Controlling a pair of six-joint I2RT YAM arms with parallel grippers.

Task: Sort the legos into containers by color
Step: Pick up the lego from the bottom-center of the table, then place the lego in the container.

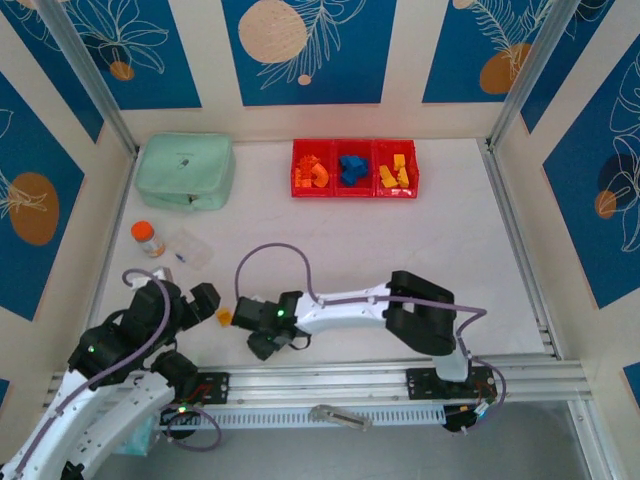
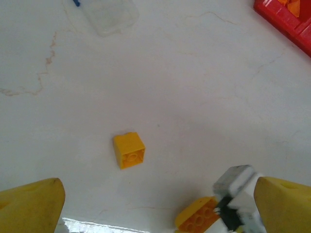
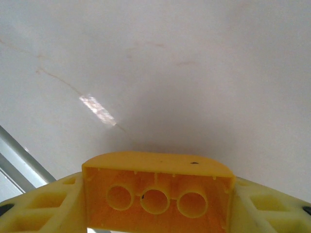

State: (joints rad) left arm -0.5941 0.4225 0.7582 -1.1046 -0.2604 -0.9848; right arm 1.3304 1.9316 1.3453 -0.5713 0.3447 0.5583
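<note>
Right wrist view: the right gripper [image 3: 158, 206] stood closed on a long yellow lego [image 3: 155, 170], a finger against each short end; the hollow underside with its three tubes faced the lens; whether the piece was clear of the table [image 3: 194, 73] could not be told.

Left wrist view: the left gripper [image 2: 160, 206] stood wide, with nothing between its fingers; a small square yellow lego [image 2: 129, 150] lay loose on the table ahead of it, near the tip of the right gripper.

Top external view: the red containers [image 1: 355, 192] sat at the far side, well apart from both grippers; orange pieces filled the left bin, blue the middle, yellow the right bin [image 1: 413, 190].

Handling, as a judgement: the legos were probably very light, rigid and smooth-walled, not fragile; such a piece tends to pivot or squirt out under an off-centre pinch; the soundest hold lay across two flat, parallel side walls at mid-height, with the studs and the open underside left free.
</note>
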